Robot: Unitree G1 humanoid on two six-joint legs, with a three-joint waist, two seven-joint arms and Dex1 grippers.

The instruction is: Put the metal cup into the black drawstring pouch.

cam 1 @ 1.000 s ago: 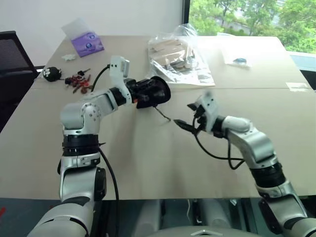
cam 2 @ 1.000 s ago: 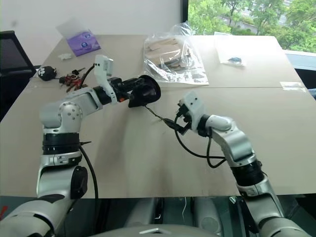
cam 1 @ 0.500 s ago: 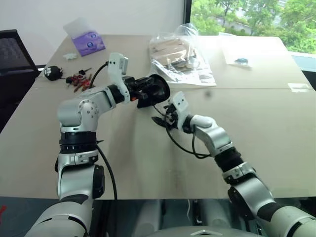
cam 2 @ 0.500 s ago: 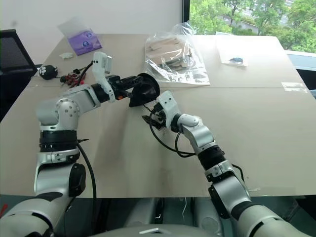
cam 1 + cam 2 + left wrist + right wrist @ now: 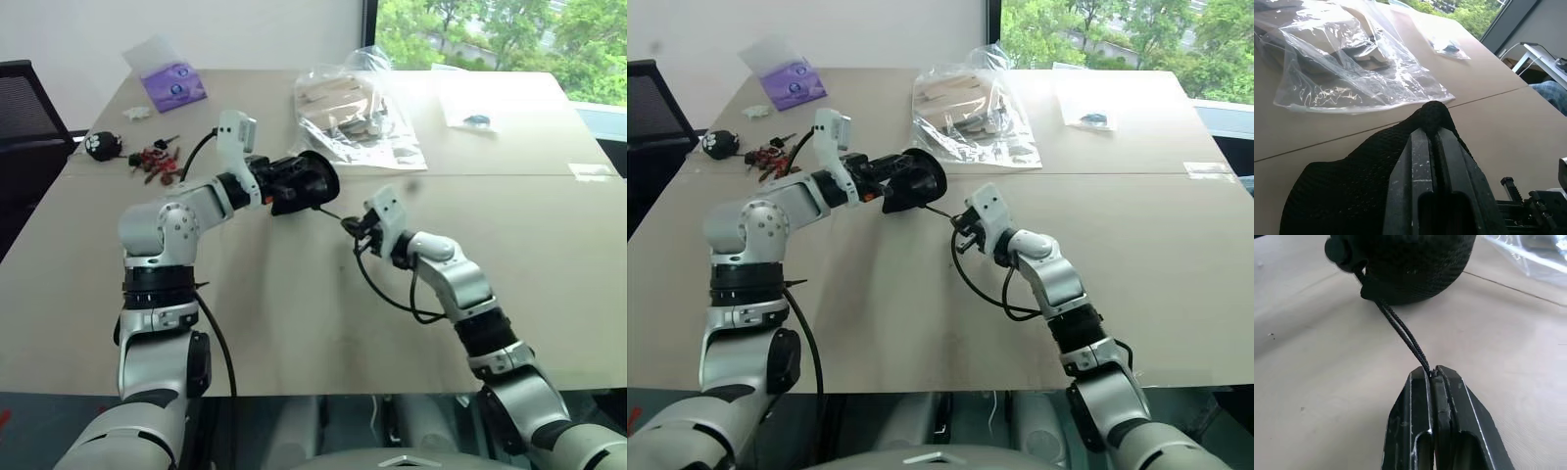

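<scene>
Above the table (image 5: 294,294), the left gripper (image 5: 1432,134) pinches the black drawstring pouch (image 5: 302,181); the right gripper (image 5: 1432,374) clamps its cord (image 5: 1400,333). Pulling hard could slip the thin cord free.

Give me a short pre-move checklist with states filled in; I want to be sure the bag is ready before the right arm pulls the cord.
1. Left gripper shut on the black drawstring pouch: ok.
2. Right gripper shut on the cord: ok.
3. Cord runs straight from pouch mouth to the right fingertips, no snag: ok.
4. Metal cup inside the pouch: cannot tell; the pouch looks rounded and full.
5. Pouch mouth drawn closed: cannot tell.
6. Plastic bag apart from the pull path on the table: ok.
</scene>
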